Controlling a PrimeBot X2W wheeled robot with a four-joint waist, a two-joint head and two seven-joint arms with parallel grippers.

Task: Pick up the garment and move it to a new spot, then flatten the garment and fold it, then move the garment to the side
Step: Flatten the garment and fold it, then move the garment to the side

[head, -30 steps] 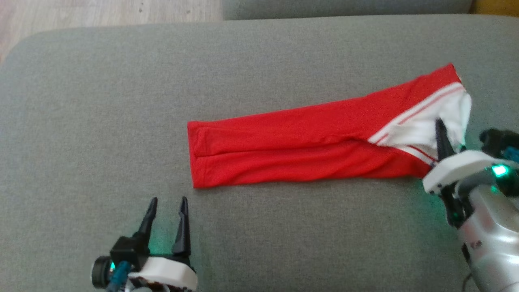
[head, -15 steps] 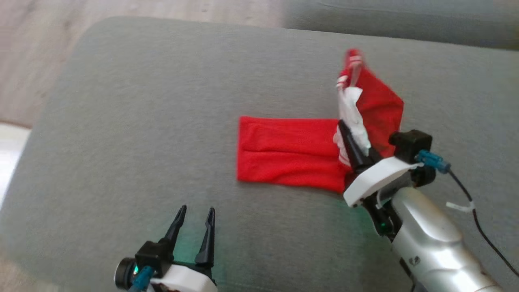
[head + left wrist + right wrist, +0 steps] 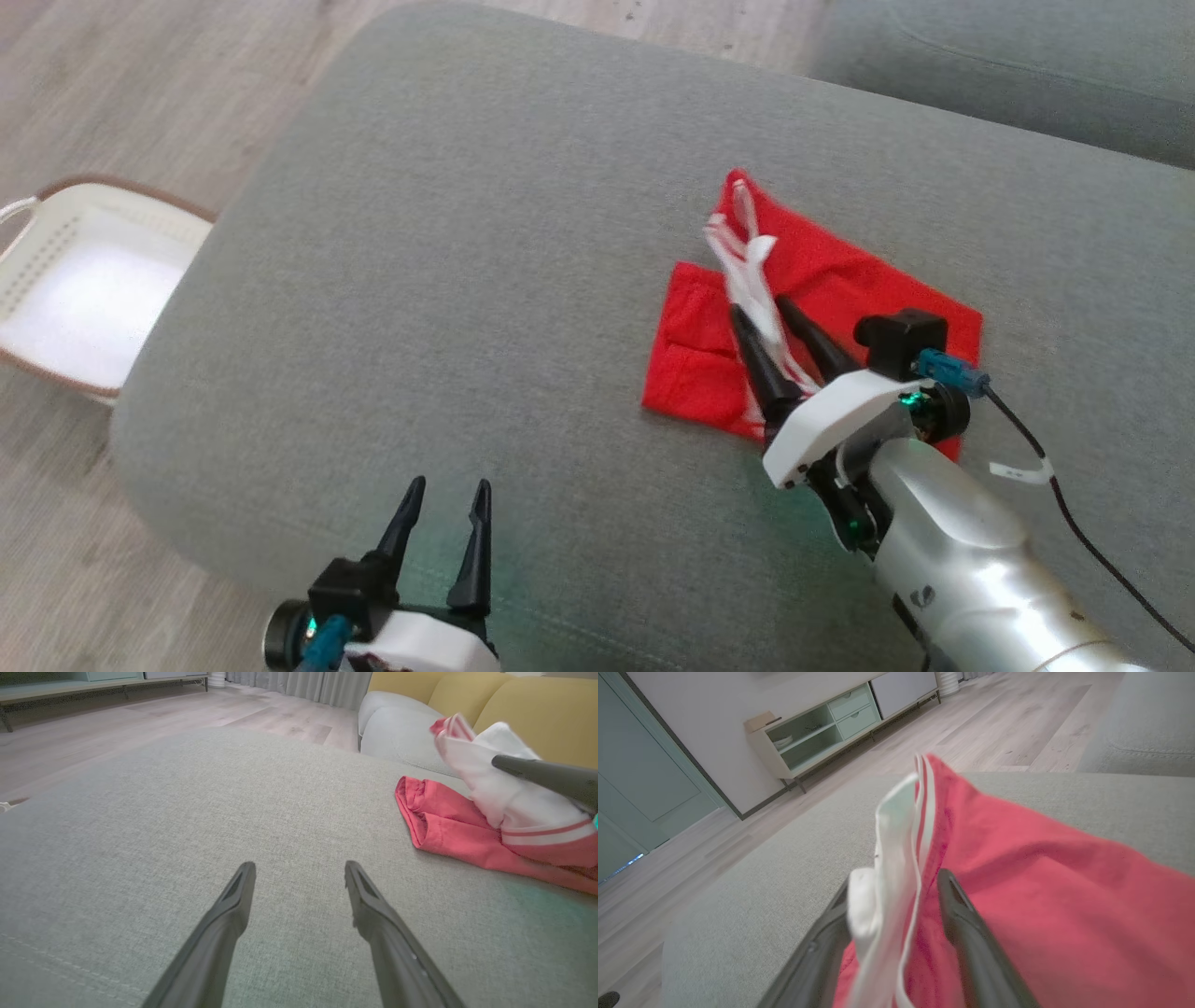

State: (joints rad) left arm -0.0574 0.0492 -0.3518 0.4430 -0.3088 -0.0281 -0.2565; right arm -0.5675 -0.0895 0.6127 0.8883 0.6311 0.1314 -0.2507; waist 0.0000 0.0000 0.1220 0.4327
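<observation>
The garment (image 3: 840, 271) is a red shirt with a white striped panel, lying folded over itself on the grey sofa cushion (image 3: 467, 233). My right gripper (image 3: 758, 306) sits over the fold with its fingers apart, and the white panel stands up loosely between them. In the right wrist view that white edge drapes against the left finger of the right gripper (image 3: 896, 879), with the garment's (image 3: 1041, 882) red cloth spread to the right. My left gripper (image 3: 450, 483) is open and holds nothing near the cushion's front edge, well left of the garment (image 3: 448, 830).
A white basket (image 3: 56, 280) stands on the wooden floor left of the cushion. Another grey cushion (image 3: 1027, 65) lies behind. Yellow sofa backs (image 3: 537, 709) rise past the garment, and a low cabinet (image 3: 817, 732) stands against the far wall.
The head camera has swung left. My right gripper carried the white shoulder end over the red body, doubling the garment, and its fingers have parted. The left gripper stayed open.
</observation>
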